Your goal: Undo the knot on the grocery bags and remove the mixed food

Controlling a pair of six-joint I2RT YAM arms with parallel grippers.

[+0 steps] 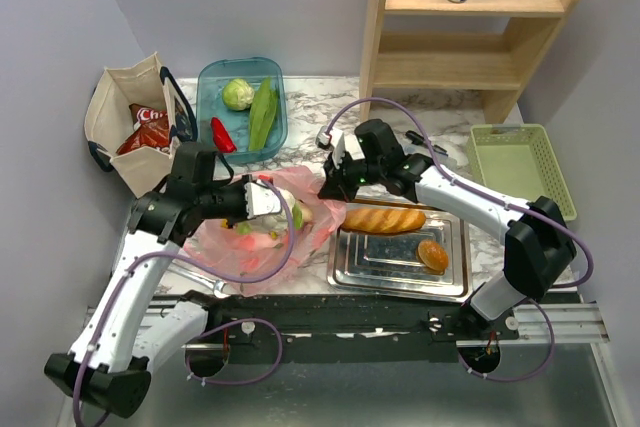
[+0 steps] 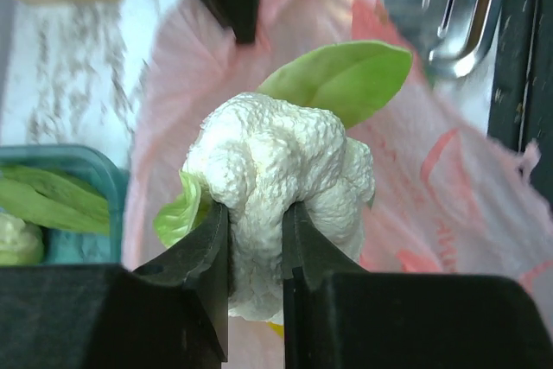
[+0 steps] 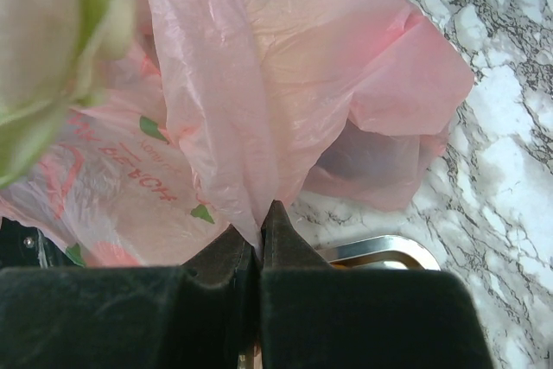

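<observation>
The thin pink plastic bag [image 1: 300,215] lies open on the marble table; no knot shows. My left gripper [image 1: 262,199] is shut on a white cauliflower [image 2: 276,174] with green leaves and holds it above the bag's mouth. My right gripper [image 1: 330,185] is shut on an edge of the pink bag [image 3: 259,118] and holds it up. The beige canvas tote [image 1: 125,122] with navy straps stands at the far left with red chip bags [image 1: 148,129] in it.
A teal tray [image 1: 242,97] behind the bag holds a green cabbage-like head, a pale long vegetable and a red pepper. A steel tray [image 1: 400,252] at front right holds a baguette [image 1: 385,218] and a bun. A green basket [image 1: 522,162] and a wooden shelf stand at the right.
</observation>
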